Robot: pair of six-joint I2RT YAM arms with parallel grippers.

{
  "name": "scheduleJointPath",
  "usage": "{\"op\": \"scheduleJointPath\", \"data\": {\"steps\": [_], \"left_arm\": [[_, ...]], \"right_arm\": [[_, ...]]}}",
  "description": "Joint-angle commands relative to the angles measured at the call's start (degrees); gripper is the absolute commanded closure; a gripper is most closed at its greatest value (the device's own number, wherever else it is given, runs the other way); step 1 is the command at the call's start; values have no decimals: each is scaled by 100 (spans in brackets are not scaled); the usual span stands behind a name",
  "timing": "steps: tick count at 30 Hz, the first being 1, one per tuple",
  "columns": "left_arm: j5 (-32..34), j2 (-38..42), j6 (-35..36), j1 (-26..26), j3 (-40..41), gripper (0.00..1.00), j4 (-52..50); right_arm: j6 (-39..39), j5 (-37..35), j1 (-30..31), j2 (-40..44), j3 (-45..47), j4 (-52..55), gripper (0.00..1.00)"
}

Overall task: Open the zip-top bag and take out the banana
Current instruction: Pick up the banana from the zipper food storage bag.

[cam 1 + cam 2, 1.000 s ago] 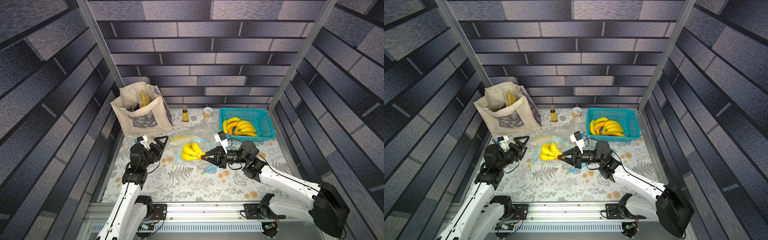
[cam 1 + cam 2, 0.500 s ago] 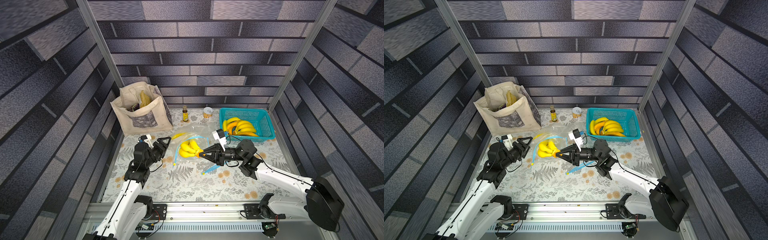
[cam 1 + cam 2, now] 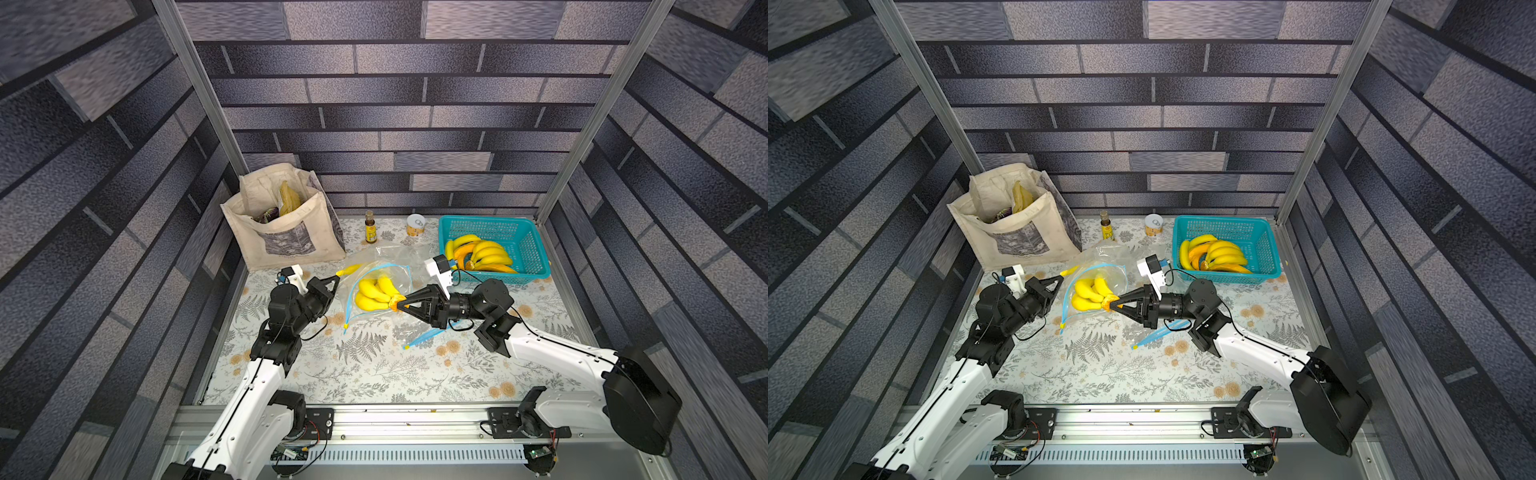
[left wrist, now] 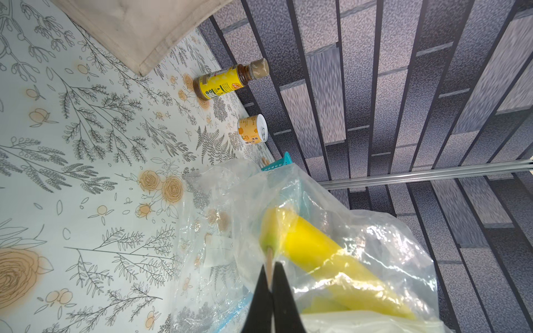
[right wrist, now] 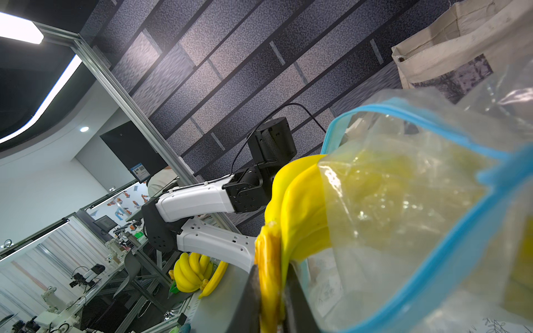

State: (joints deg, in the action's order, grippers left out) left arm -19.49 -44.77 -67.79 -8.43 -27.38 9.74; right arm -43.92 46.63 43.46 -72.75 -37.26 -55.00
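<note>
Plastic catches the eye first: the zip-top bag (image 3: pixel 397 272) is clear and crumpled, edged with a blue zip rim (image 3: pixel 347 307) that stands open in a wide loop. It hangs above the flowered tablecloth (image 3: pixel 374 374) between the two arms, in front of the canvas tote (image 3: pixel 291 245) and just left of the teal basket (image 3: pixel 530 237). The banana bunch (image 3: pixel 372 293) is smooth and bright yellow, its fruit lying inside the loop and its orange-tinged stem (image 5: pixel 268 274) poking out of the mouth toward the right arm. The right gripper (image 3: pixel 398 306) has its fingers clamped on that stem; the right wrist view shows it squeezed between the two dark fingers while the fruit curves back under the plastic. The left gripper (image 3: pixel 336 277) is at the left edge of the bag, by a yellow banana tip inside. In the left wrist view its fingertips (image 4: pixel 261 288) are pressed almost together on a thin edge of the bag, with yellow fruit just past them. A second ago that left gripper stood spread wide and clear of the bag; since then it has come forward and closed on the bag's edge. The right arm has reached further in, bunch and bag have moved a little toward the left arm, and the hold on the stem is unchanged.
</note>
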Motion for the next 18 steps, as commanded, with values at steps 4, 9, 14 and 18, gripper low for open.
{"op": "scheduleJointPath", "data": {"steps": [4,9,14,18], "left_arm": [[648,1,106,210,341,100,-155],[713,-638,151,746,461,100,-176],[837,-1138,529,807,322,100,-178],[780,-1372,508,808,312,100,40]], "right_arm": [[-698,232,-8,-119,-2,-1257,100],[-1358,589,428,-246,-19,-1721,100],[-1571,16,417,645,135,-2156,100],[-140,-326,417,1385,-241,-88,100]]}}
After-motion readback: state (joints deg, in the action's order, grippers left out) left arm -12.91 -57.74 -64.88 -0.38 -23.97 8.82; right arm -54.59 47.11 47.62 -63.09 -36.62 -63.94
